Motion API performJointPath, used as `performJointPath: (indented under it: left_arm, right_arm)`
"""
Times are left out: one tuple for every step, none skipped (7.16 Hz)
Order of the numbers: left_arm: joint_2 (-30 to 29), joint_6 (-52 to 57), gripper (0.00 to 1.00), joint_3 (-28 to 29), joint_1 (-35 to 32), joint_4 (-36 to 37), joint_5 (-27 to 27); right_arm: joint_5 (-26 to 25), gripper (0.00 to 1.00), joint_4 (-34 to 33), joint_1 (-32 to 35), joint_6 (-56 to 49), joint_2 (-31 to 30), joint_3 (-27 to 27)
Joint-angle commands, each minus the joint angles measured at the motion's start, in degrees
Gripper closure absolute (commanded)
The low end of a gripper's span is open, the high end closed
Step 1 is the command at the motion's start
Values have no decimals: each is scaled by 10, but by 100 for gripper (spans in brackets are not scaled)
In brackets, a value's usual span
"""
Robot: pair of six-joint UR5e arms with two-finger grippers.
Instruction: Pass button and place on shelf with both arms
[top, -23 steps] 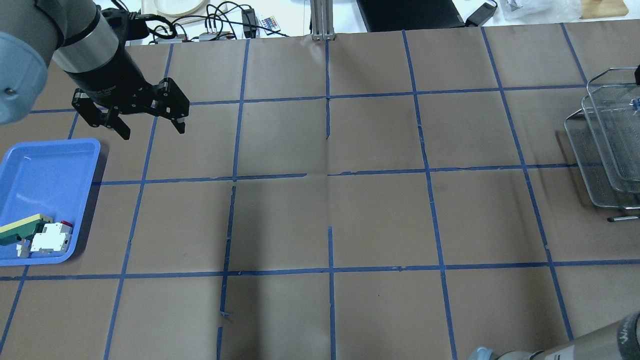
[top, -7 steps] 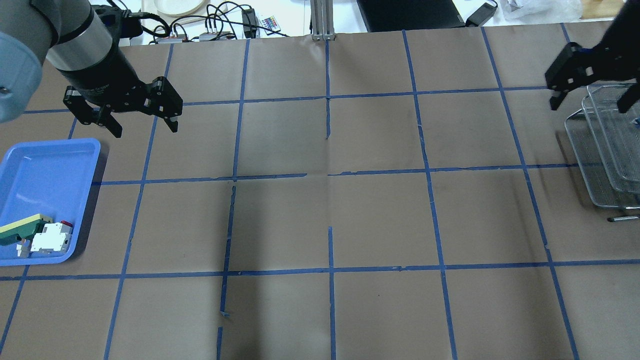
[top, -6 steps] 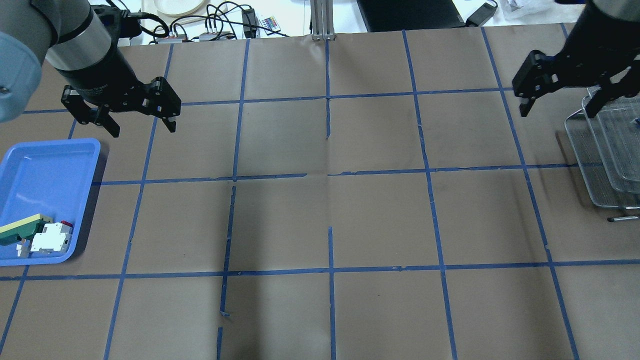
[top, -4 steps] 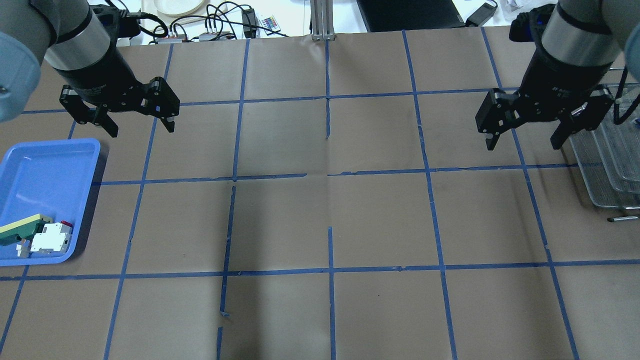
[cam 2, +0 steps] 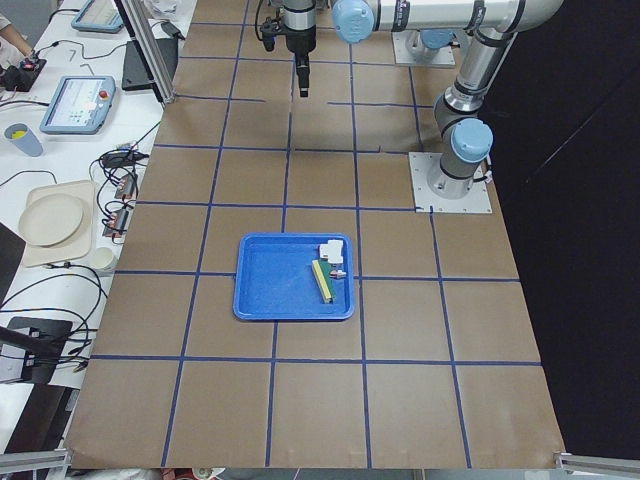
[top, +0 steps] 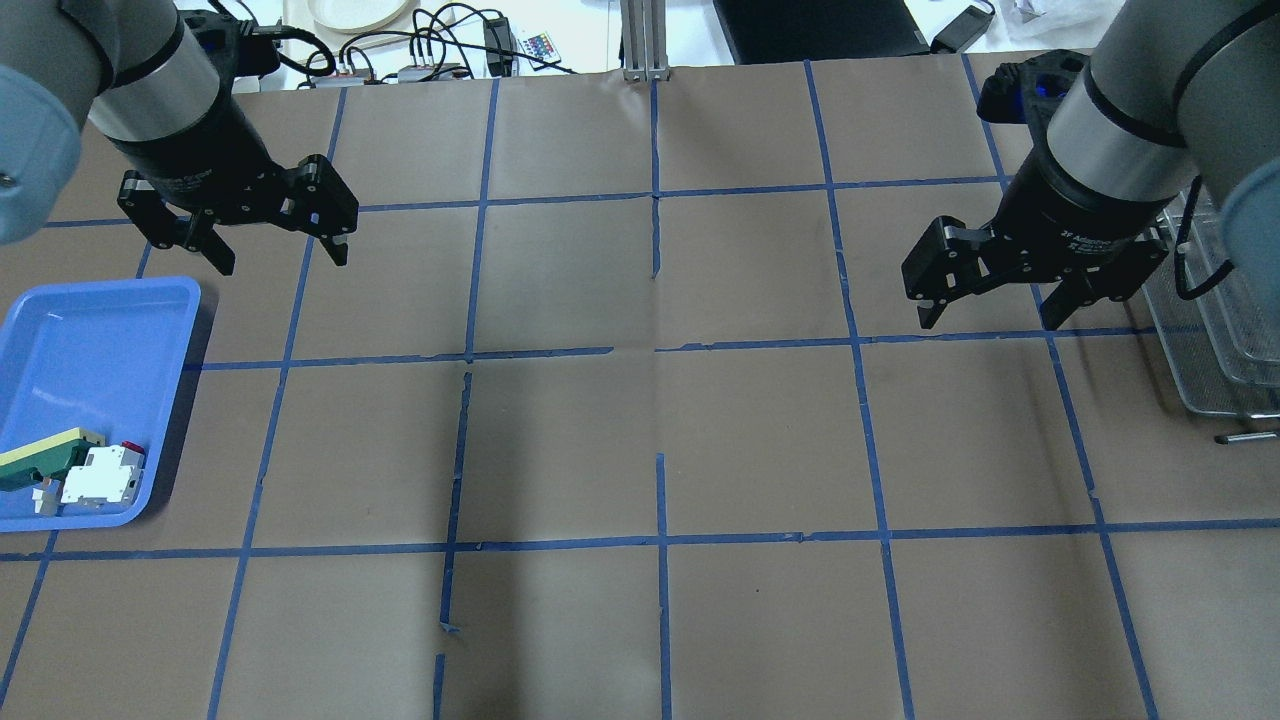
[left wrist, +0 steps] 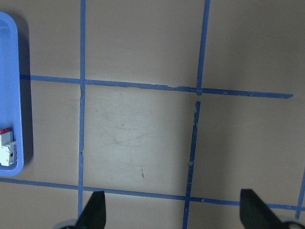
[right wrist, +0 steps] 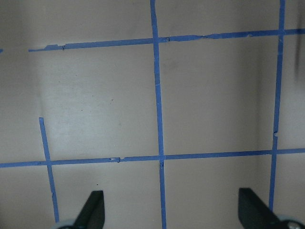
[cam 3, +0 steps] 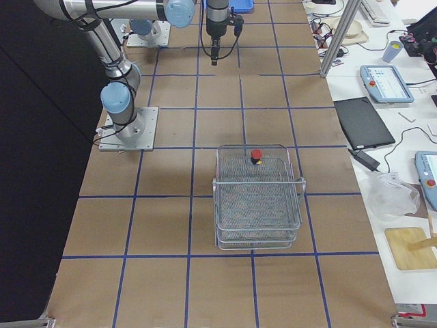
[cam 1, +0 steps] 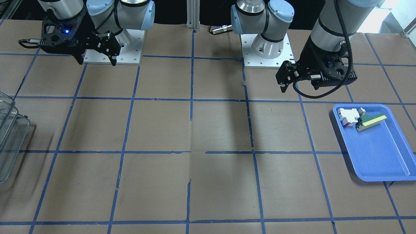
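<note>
The button, red-headed, stands on the top tier of the wire shelf; it shows only in the exterior right view. The shelf sits at the table's right edge in the overhead view. My right gripper is open and empty, hanging over bare table just left of the shelf; it also shows in the front view. My left gripper is open and empty, above the table beyond the blue tray. Both wrist views show spread fingertips over taped paper, the left one also the blue tray's edge with the white-and-red switch.
The blue tray holds a white-and-red switch and a green-and-yellow wedge part in its near corner. Cables and devices lie beyond the table's far edge. A metal post stands at the far middle.
My right arm has come in from the right, past the shelf, and moved left and nearer, gripper open. My left gripper has shifted only slightly to the left.
</note>
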Motion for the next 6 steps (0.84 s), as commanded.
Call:
performJointPath:
  left_arm:
    - [0,0,0,0,0,0,0]
    - [-3,-2,0,0,0,1,-2]
    - [-1,-2,0,0,0,0,-2]
    - [-1,-2,0,0,0,1,-2]
    - [-1,-2,0,1,0,1,-2]
    - [-2,-2,0,0,0,1,-2]
  right_arm:
    - [3,0,-1,5,2,0,-2]
    - [3,0,-1,12,4,2,-2]
    - [3,0,-1,12,4,3,-3]
    - [2,0,0,12,4,3,-3]
    - [3,0,-1,13,4,4,-2]
    - [3,0,0,13,5,2,-3]
